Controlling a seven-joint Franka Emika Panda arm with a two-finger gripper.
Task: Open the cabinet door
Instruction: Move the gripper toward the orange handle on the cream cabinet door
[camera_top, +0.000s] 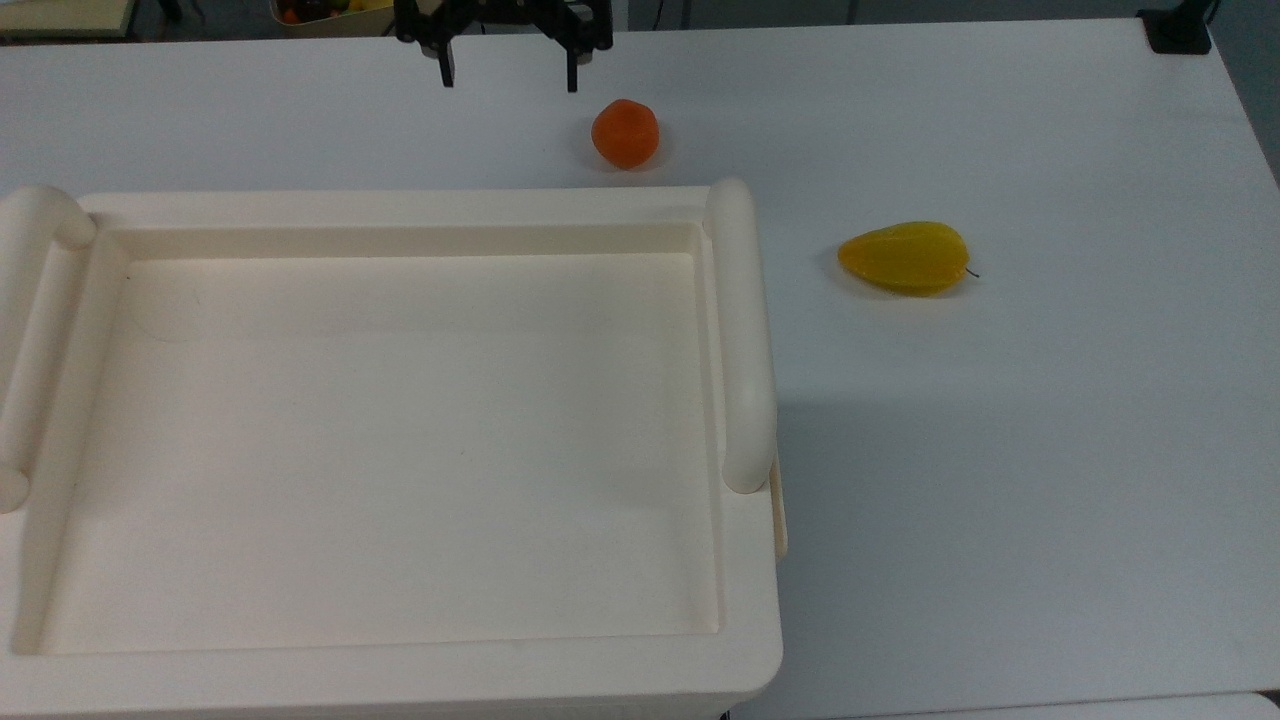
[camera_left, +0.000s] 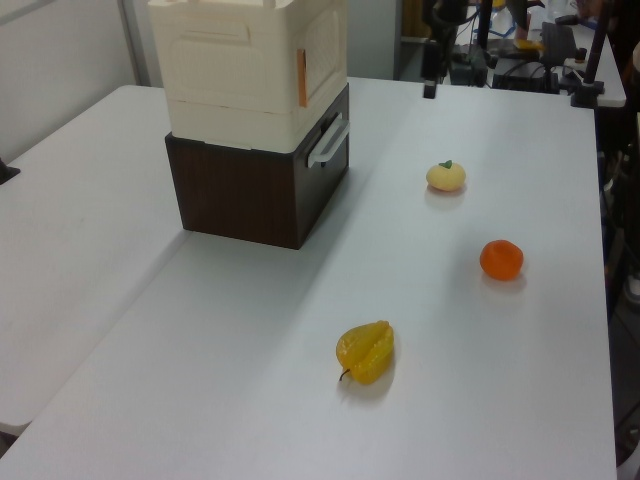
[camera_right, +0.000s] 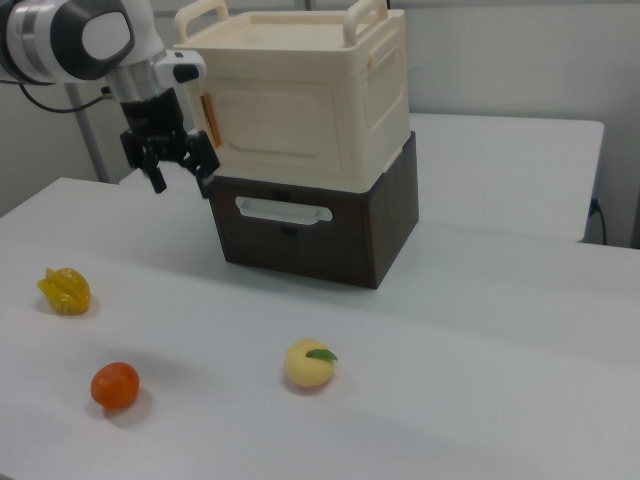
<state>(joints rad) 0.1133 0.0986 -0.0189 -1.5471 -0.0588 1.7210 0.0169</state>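
Gripper: the gripper (camera_right: 182, 180) hangs from the arm at the right view's left, its two dark fingers (camera_right: 157, 180) spread apart with nothing between them; in the top view it (camera_top: 508, 72) sits at the upper edge, both fingertips pointing down at the table.
Cabinet door: the cabinet door (camera_right: 270, 122), the cream front panel of the upper box, stands shut just to the right of the fingers in the right view, near their level; I cannot tell whether a fingertip touches it. An orange strip (camera_right: 207, 110) runs along its edge nearest the gripper.
Drawer: below the fingers and to their right in the right view, a dark brown drawer unit (camera_right: 310, 230) with a pale handle (camera_right: 283, 209) carries the cream cabinet.
Orange fruit: the orange fruit (camera_top: 625, 132) lies just beside the fingers in the top view, to their right, on the white table (camera_top: 1050, 400).
Peach: the pale peach (camera_right: 308, 364) lies well below the fingers in the right view.
Starfruit: the yellow starfruit (camera_top: 905, 258) lies well apart from the fingers, past the cabinet's tubular handle (camera_top: 742, 330) in the top view.
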